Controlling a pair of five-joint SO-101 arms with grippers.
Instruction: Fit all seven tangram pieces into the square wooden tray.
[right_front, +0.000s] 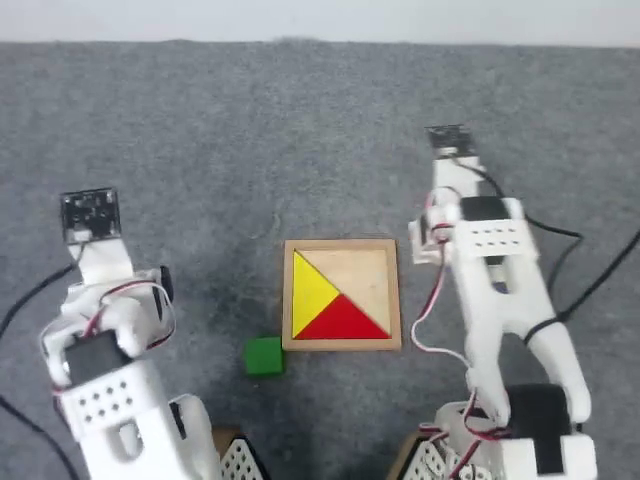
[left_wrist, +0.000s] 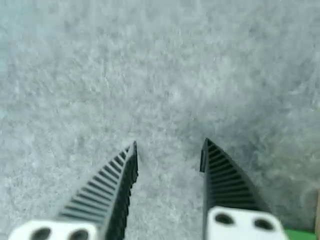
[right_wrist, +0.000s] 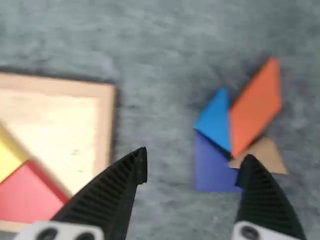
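On the left, the left hand (left_wrist: 170, 150) is hovering over the bare grey felt-covered table (right_front: 200, 120), its jaws half open and holding nothing. To its right, a small green square block (right_front: 263, 356) is lying just beside the near-left corner of the square wooden tray (right_front: 342, 244). A closing pinch there is likely risking a knock on the rim, which would slide the tray.

Inside the tray, a yellow triangle (right_front: 312, 290) is sitting on the left and a red triangle (right_front: 342, 320) along the near edge. The two are touching, and the remaining floor is showing bare wood.

Further right, the right hand (right_wrist: 195, 155) is hanging with its jaws spread between the tray and a heap of four pieces. An orange parallelogram (right_wrist: 255, 107) is lying across a light blue triangle (right_wrist: 215, 120), a dark blue piece (right_wrist: 210, 167) and a tan triangle (right_wrist: 267, 152). Because they are overlapping, a pinch is probably going to catch two at once or scatter the rest. The thin pieces may also slip away on the felt.

No writing or label is showing legibly on the pieces or the tray.
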